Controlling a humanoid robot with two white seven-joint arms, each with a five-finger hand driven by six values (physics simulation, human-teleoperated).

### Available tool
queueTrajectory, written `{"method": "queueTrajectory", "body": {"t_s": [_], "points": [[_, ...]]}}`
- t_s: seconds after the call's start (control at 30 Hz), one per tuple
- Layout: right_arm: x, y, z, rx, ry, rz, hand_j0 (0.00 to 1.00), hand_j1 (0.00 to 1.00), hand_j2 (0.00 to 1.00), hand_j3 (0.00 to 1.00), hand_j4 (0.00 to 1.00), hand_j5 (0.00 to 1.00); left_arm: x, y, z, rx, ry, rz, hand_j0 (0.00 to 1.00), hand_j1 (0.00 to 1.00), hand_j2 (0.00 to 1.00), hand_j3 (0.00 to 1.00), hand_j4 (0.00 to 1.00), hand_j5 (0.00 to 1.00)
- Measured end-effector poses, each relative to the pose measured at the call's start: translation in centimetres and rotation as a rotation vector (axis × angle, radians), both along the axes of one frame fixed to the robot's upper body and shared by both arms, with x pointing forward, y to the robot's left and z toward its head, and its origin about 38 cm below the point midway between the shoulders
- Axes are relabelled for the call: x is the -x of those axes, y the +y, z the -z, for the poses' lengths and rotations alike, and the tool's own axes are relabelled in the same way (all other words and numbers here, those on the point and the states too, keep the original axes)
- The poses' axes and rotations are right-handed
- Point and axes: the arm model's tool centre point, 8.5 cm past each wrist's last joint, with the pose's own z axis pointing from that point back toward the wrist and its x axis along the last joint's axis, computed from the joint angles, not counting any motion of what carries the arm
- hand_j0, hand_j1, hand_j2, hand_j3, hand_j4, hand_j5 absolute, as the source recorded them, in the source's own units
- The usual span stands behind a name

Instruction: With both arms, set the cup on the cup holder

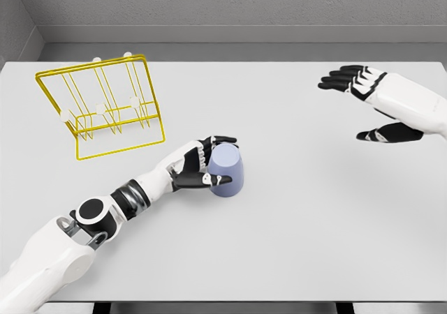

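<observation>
A pale blue cup [228, 171] stands upside down on the white table [300, 230], near the middle. My left hand [213, 162] wraps around its left side, fingers over the top edge and thumb at the front, shut on it. The yellow wire cup holder [105, 105] with white-tipped pegs stands at the back left, well apart from the cup. My right hand [363, 105] hovers at the right, palm facing left, fingers spread and holding nothing.
A grey wall runs behind the table's far edge [223, 63]. The table's front edge [223, 301] lies just below my left arm.
</observation>
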Motion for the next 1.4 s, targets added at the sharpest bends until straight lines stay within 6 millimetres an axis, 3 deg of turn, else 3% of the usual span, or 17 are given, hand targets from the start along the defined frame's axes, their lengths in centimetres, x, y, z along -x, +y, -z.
{"method": "queueTrajectory", "body": {"t_s": [0.33,0.83,1.4], "points": [[0.0,-0.4,-0.1,-0.006,-0.003,0.012,1.00,1.00,1.00,1.00,1.00,1.00,-0.1,0.1,-0.3,-0.016,-0.029,0.002,0.65,0.65,0.65,0.65,0.65,0.65],[-0.2,-0.6,0.1,-0.014,0.001,0.022,1.00,1.00,1.00,1.00,1.00,1.00,-0.6,1.0,-4.7,0.034,-0.131,-0.020,0.65,0.65,0.65,0.65,0.65,0.65],[-0.2,-0.4,0.1,-0.023,-0.001,0.018,1.00,1.00,1.00,1.00,1.00,1.00,-1.1,5.2,-8.8,0.042,-0.224,-0.082,0.65,0.65,0.65,0.65,0.65,0.65]]}}
